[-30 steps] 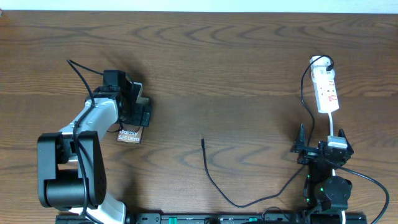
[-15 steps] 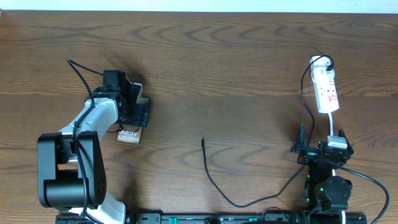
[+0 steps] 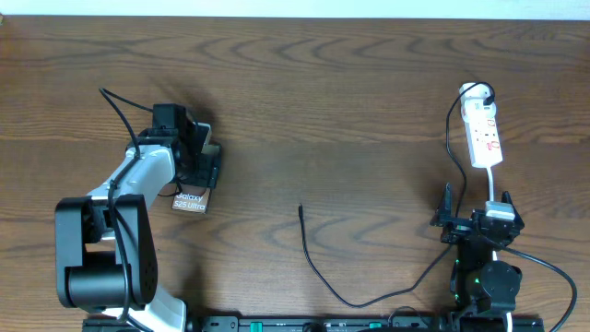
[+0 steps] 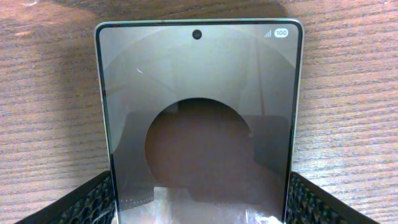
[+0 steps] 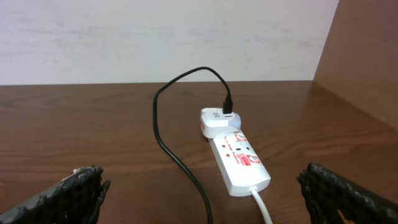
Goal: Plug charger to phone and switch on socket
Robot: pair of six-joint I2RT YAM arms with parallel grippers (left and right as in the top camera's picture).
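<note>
The phone [image 3: 191, 201] lies flat on the wooden table at the left, its lettered end sticking out from under my left gripper [image 3: 205, 166]. In the left wrist view the phone [image 4: 199, 106] fills the frame, and my left gripper [image 4: 200, 179] has one pad against each long edge. The charger cable's loose plug tip [image 3: 300, 208] lies mid-table. The cable loops along the front and runs up to the white socket [image 3: 484, 134] at the far right. My right gripper [image 3: 477, 207] stands open just short of the socket [image 5: 239, 158], holding nothing.
A white adapter [image 5: 217, 121] sits in the socket's far end with the black cable [image 5: 166, 134] plugged into it. The socket's white cord [image 5: 261, 205] runs toward my right gripper [image 5: 214, 199]. A brown wall panel [image 5: 367, 56] stands at the right.
My left gripper's fingers have closed in slightly onto the phone's edges. The right arm, cable and socket have not moved.
</note>
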